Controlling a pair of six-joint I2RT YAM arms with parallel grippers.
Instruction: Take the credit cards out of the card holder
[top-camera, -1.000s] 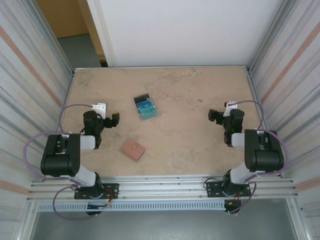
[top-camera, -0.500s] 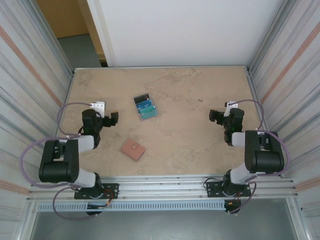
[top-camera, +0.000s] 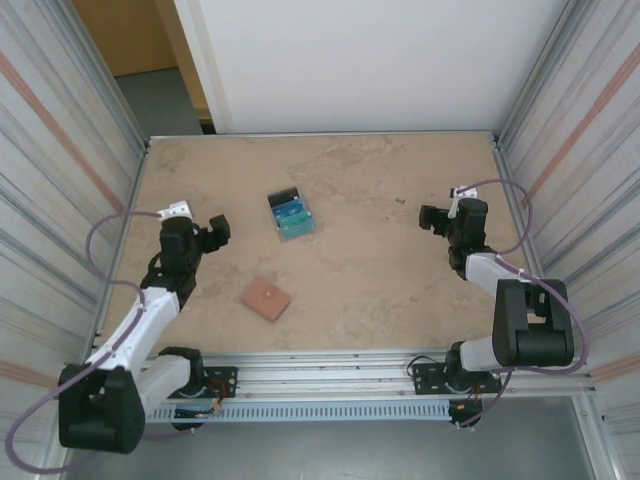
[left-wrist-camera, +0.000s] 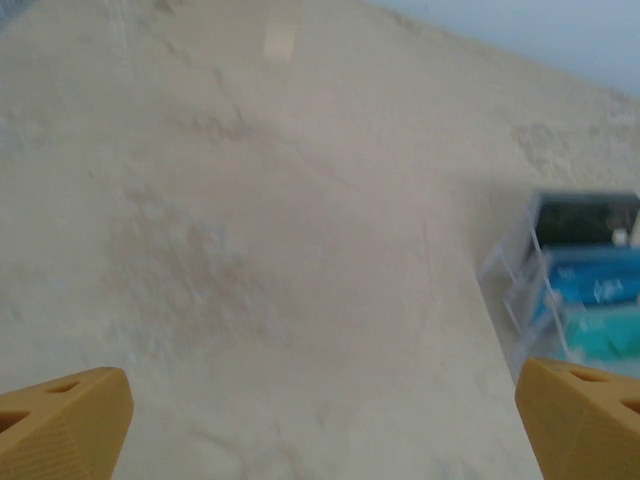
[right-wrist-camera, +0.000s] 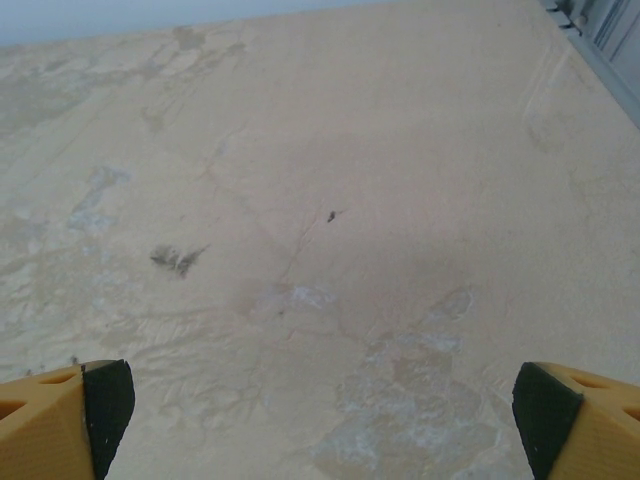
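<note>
The card holder (top-camera: 266, 298) is a small, flat, salmon-pink square. From my overhead camera it lies closed on the table (top-camera: 380, 270), turned at a slight angle, near the front edge and left of centre. I can make out no logo or lettering on it. Well apart from it, further back toward the middle of the table, the credit cards (top-camera: 291, 217) stand in tiers in a clear plastic box: a blue one and a teal-green one, with a black card (top-camera: 285, 199) at the far end. In my left wrist camera the same box (left-wrist-camera: 590, 300) appears blurred at the right edge, with pale clear edging around it. There is a small white mark on the blue card, too soft to read. The left gripper (top-camera: 218, 230) is left of the box and away from the card holder, its jaws spread wide with bare table between them (left-wrist-camera: 325, 420). The right gripper (top-camera: 430, 216) is far over on the right side, its jaws equally wide and holding nothing (right-wrist-camera: 320, 410).
</note>
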